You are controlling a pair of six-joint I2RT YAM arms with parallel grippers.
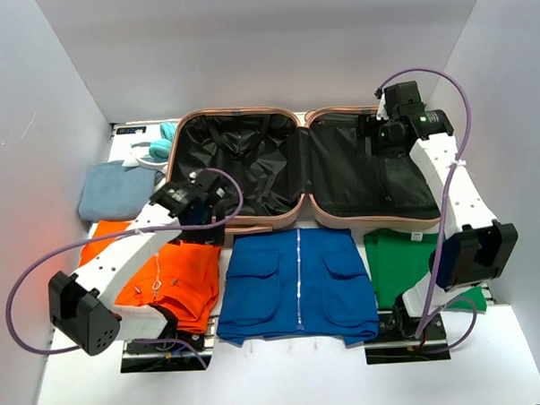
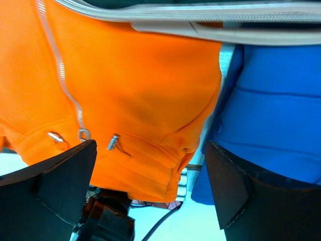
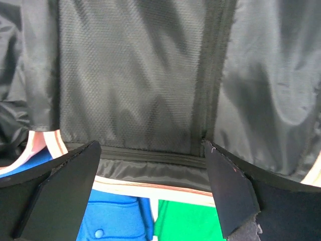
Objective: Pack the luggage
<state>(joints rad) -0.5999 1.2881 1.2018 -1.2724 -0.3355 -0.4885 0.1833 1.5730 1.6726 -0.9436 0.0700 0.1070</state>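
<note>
The luggage (image 1: 361,224), a pale pink clamshell case, lies open at the back of the table with both black-lined halves up. My left gripper (image 1: 214,208) hangs open at the near rim of its left half, above the folded orange garment (image 1: 170,279). In the left wrist view the orange garment (image 2: 135,90) fills the space between the open fingers (image 2: 65,186), apart from them. My right gripper (image 1: 376,142) is open over the right half. The right wrist view shows black lining (image 3: 150,75) and the luggage rim (image 3: 150,188) between its fingers (image 3: 228,196), nothing held.
A blue garment (image 1: 296,282) lies in front of the luggage, with a green garment (image 1: 407,259) to its right. A grey-blue folded item (image 1: 117,191) and a teal item (image 1: 166,146) sit at the back left. White walls close in on three sides.
</note>
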